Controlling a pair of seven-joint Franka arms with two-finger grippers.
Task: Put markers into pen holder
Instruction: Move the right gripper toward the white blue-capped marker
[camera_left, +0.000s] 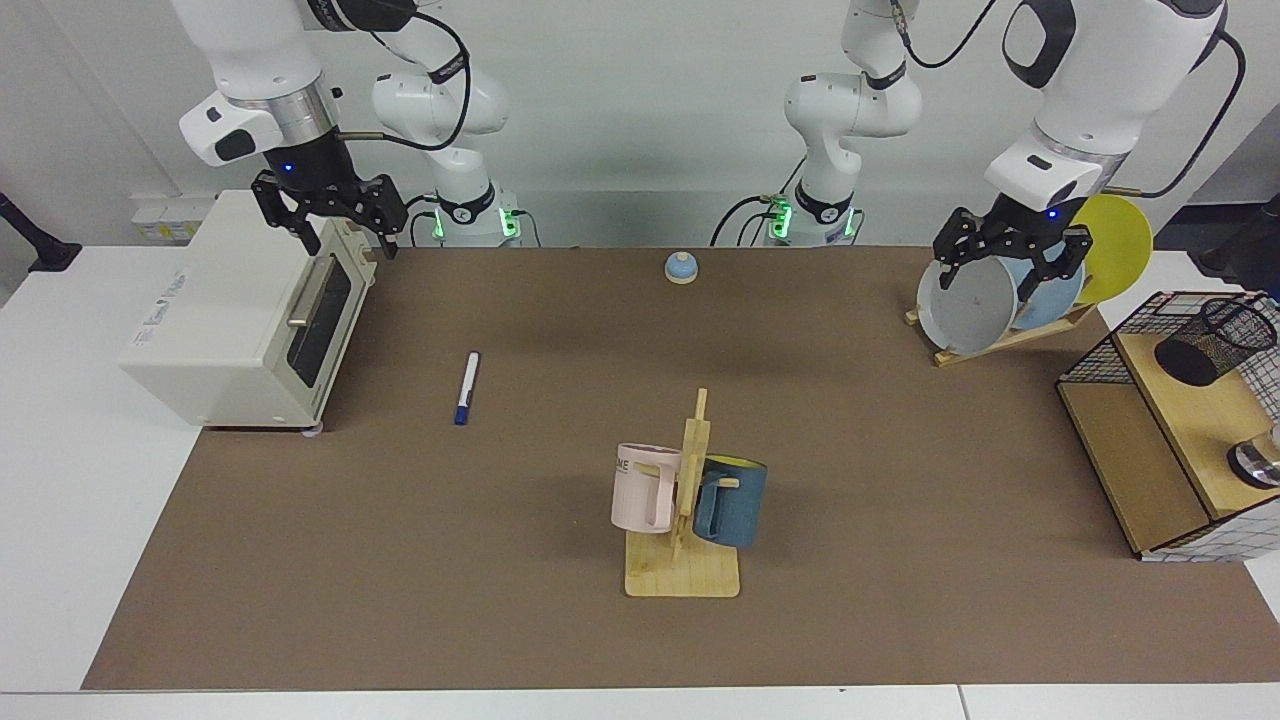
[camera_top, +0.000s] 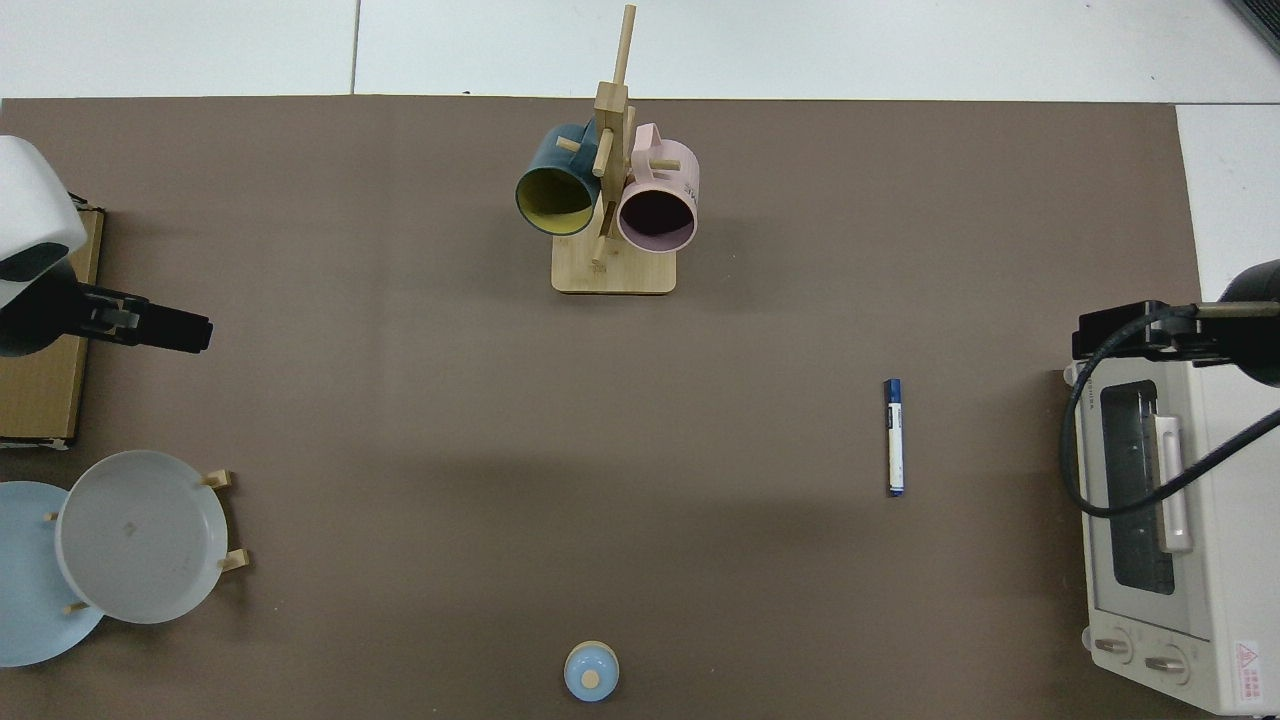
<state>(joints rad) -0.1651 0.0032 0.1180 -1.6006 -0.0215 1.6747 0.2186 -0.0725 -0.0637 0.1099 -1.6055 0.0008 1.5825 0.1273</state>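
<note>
Marker (camera_left: 467, 388) lies flat on the brown tabletop (camera_left: 560, 620), left of centre — untouched. Right pincer (camera_left: 338, 240) hangs wide above the toaster oven (camera_left: 230, 330); left pincer (camera_left: 1010, 268) hangs wide by the plates (camera_left: 965, 305). Pen holder (camera_left: 1215, 340) lies tipped on the far-right shelf (camera_left: 1130, 470) — likely needs righting.

The slim white-barrelled marker (camera_left: 467, 388) lies flat on my brown table (camera_left: 560, 640), just beside the cream toaster oven (camera_left: 240, 320). The black wire-mesh pen holder (camera_left: 1215, 340) sits on the wooden wire-grid shelf (camera_left: 1150, 470), well apart from it.

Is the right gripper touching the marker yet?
Apart. The facing view shows the right gripper open, raised by the toaster oven, with bare mat between it and the marker.
</note>
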